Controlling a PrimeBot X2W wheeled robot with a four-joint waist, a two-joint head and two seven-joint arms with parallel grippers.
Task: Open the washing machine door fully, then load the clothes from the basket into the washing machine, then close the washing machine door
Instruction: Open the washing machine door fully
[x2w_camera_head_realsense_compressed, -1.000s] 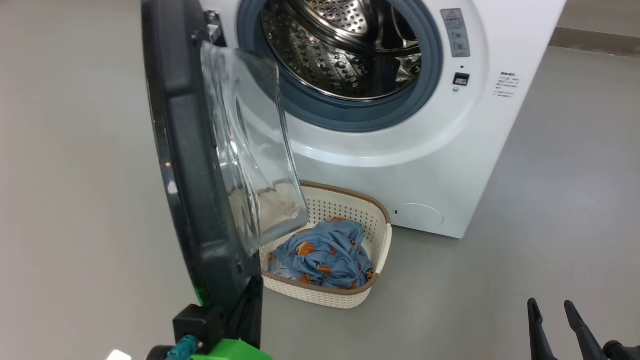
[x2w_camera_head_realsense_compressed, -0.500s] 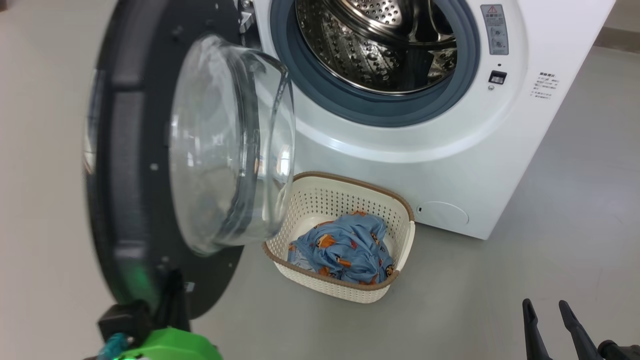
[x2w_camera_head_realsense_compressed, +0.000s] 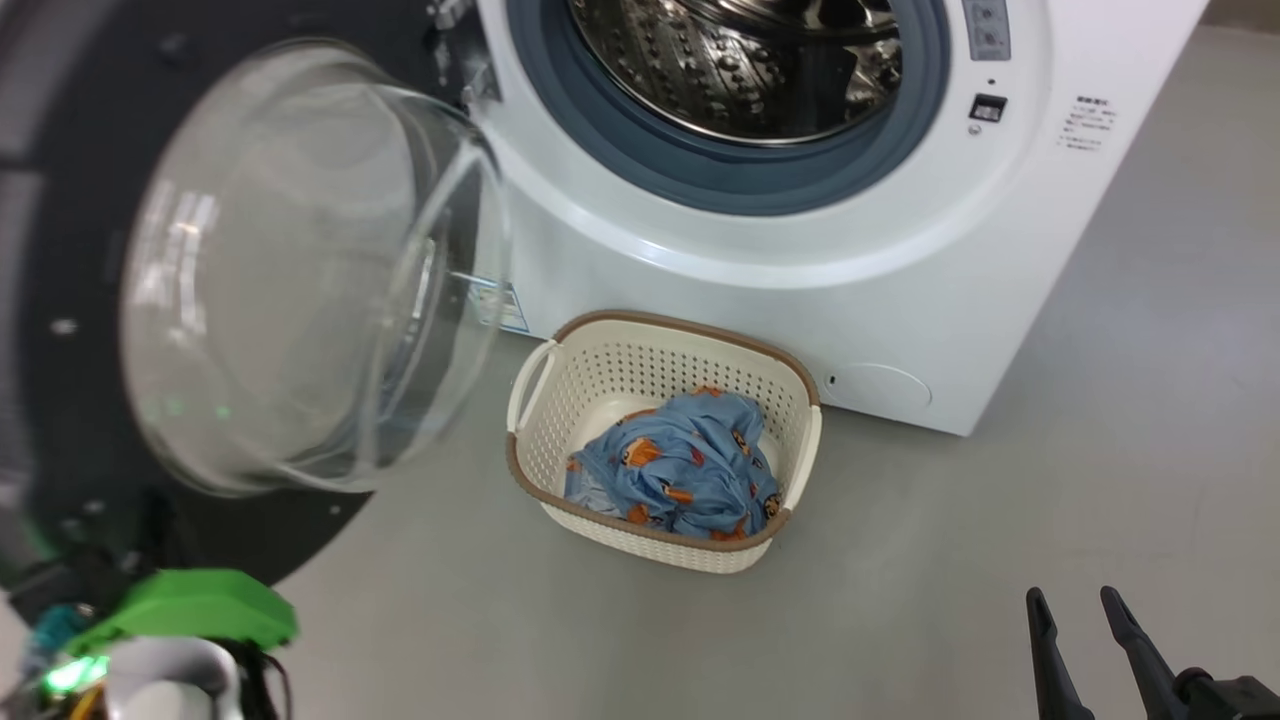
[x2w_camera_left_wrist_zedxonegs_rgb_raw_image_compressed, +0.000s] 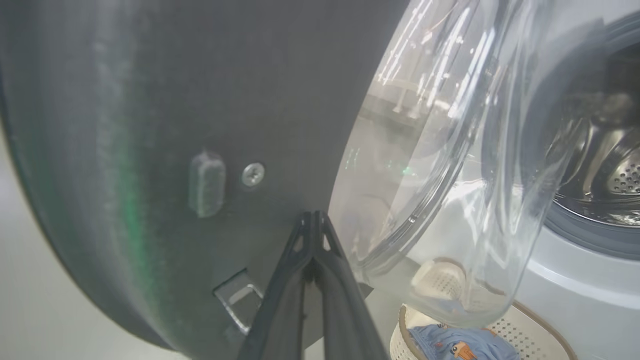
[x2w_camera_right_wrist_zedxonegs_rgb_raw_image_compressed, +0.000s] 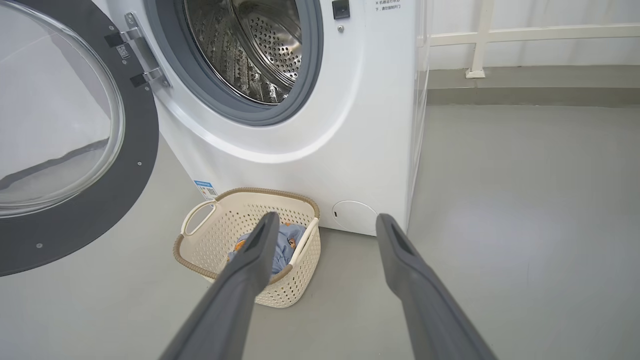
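Left gripper (x2w_camera_left_wrist_zedxonegs_rgb_raw_image_compressed: 312, 220): pressed together, tips at washing machine door (x2w_camera_left_wrist_zedxonegs_rgb_raw_image_compressed: 175, 100).
Right gripper (x2w_camera_head_realsense_compressed: 1072, 600): spread, empty, 5 o'clock.
Washing machine door: swung wider toward 9 o'clock; opening looks nearly done.
Clothes (x2w_camera_head_realsense_compressed: 680, 465): in basket (x2w_camera_head_realsense_compressed: 660, 322), centre, now uncovered.
Washing machine (x2w_camera_head_realsense_compressed: 800, 290): 12 o'clock, ready for loading.

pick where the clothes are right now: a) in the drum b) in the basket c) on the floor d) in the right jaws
b: the clothes lie bundled inside the basket, in front of the washer.
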